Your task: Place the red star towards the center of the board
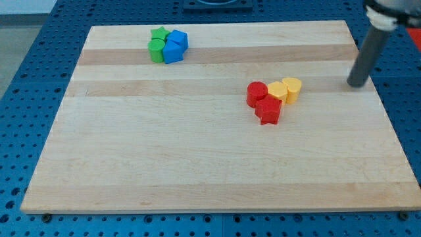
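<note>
A pale wooden board (197, 164) with visible lengthwise grain bands fills most of the frame. It is laid on a blue perforated table top (39, 66), which shows along the frame's left, right and bottom edges and at the upper corners. At the top edge of the frame a dark fixture is partly seen, too cropped to identify.

The red star (268, 110) is found right of the frame's centre, slightly above mid-height. It is touched from the upper left by a red cylinder (256, 93). Just above the star a yellow block (277, 92) is pressed against it, its shape hard to make out, and a yellow heart (292, 89) is set against that block on its right. The four pieces are gathered in one tight cluster.

In the upper left of the frame a second cluster is seen: a green star (158, 33) at the top, a green cylinder (156, 50) below it, and two blue blocks, one (178, 40) above the other (172, 53), packed against the green ones on their right.

The dark rod is seen at the upper right of the frame, tilted slightly, with my tip (356, 85) resting at the board's right edge. Nothing is grasped or pressed by it: it is well apart from the yellow heart, the nearest block, and farther still from the red star.
</note>
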You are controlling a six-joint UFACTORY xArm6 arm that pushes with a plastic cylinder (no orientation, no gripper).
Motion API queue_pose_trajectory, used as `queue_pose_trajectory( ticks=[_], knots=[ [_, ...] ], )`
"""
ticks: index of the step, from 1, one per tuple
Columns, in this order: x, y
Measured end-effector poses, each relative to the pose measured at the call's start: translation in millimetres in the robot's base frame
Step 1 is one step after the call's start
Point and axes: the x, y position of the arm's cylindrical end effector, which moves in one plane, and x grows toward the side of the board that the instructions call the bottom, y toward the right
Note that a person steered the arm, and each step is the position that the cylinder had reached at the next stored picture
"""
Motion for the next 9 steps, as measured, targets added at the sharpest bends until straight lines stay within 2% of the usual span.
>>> queue_pose_trajectory(
  ticks=[2,3,4,7,9],
  knots=[
    [82.6,-9.0],
    [89.8,-10.6],
    [89.8,-14.9],
    [90.5,-99.6],
    [57.4,-136.1]
  ],
)
